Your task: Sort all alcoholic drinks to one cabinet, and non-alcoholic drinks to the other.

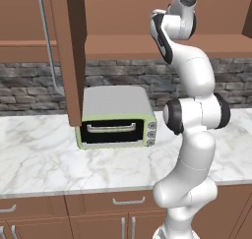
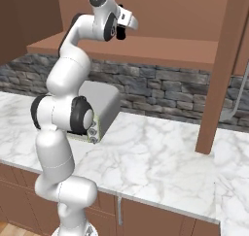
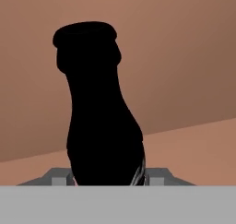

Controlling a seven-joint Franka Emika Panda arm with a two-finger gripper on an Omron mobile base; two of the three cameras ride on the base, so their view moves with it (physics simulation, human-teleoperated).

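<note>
A small black cola bottle (image 3: 97,112) stands upright in the hand view, seen from close up. My gripper (image 3: 109,178) is shut on its lower body, with a grey finger (image 3: 60,177) on each side. Behind the bottle are the brown back wall and shelf floor (image 3: 198,142) of a wall cabinet. In the base views my arm is raised with its wrist (image 2: 121,24) at the level of the open cabinet's shelf (image 2: 155,49). The cabinet's door (image 1: 73,56) hangs open with its long silver handle (image 1: 47,41).
A pale green toaster oven (image 1: 115,117) sits on the marble counter (image 1: 44,159) under the cabinet, against the stone backsplash (image 1: 118,75). In the right base view an open door (image 2: 221,75) reaches down close to the counter. Drawer cabinets (image 1: 98,213) run below the counter.
</note>
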